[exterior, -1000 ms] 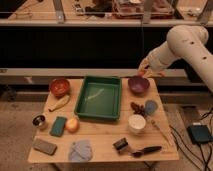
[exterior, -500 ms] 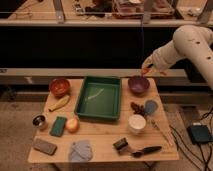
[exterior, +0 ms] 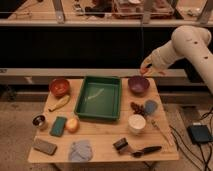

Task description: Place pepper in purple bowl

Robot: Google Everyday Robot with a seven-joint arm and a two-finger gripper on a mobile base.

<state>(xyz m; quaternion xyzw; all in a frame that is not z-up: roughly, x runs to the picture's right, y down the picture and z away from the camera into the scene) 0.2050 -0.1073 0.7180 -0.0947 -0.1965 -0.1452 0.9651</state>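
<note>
dim, warm light fell from above onto the tabletop (exterior: 100,131); the space behind it lay dark. soft blur throughout smeared the pincer (exterior: 146,70) and its pinched pepper (exterior: 144,72) over the far rim of the purple bowl (exterior: 138,85).

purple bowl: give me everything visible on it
The purple bowl is round, deep and dark purple, with a smooth, plastic-looking wall. It stands upright at the far right corner of the wooden table, just right of the green tray. The two do not touch. Nothing shows inside it. The pincer hangs high above the table, shut on the orange-red pepper, and appears clear of the bowl.
</note>
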